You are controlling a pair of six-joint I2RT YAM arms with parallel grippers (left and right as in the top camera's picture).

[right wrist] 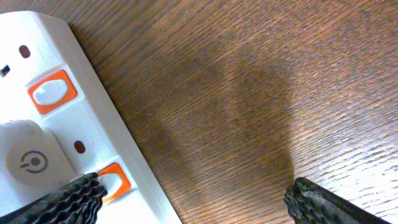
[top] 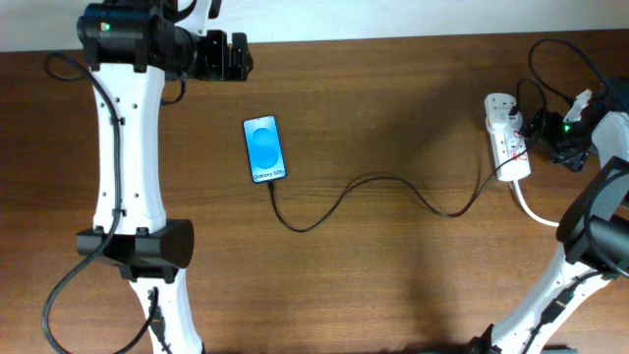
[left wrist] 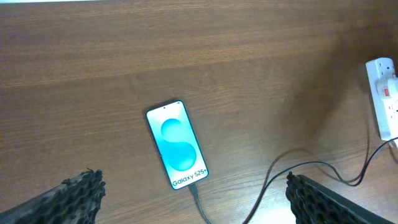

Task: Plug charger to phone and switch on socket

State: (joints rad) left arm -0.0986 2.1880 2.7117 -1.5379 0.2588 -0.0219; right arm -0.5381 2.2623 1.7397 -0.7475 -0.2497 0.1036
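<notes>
so the phone [top: 265,148] is lying flat on the table [top: 393,88], screen up and lit blue, a bit left of the middle. the charger [top: 393,183] meets its near short edge, and the tip looks seated in the port, though it's too small in these shots to be sure. from there the thin black cable dips toward the near side, snakes right across the wood and runs up to the socket [top: 507,138]. the socket sits at the far right of the table, well apart from the phone, with its thick white cord [top: 536,211] curling off toward the near right.

up close from the right wrist, a white adapter [right wrist: 28,158] with a power symbol is plugged into the strip. one orange-red switch [right wrist: 53,92] sits above it in that view and a second switch [right wrist: 115,180] just beside it.

right tool [right wrist: 193,202] hovers right at the socket, fingers spread wide with nothing between them. one finger [right wrist: 68,199] overlaps the edge of that second switch, can't tell if it's actually touching.

left tool [top: 242,57] is up by the far edge of the table, just beyond the phone. it's also spread wide and empty, and its own camera shows the phone framed between its fingers.
</notes>
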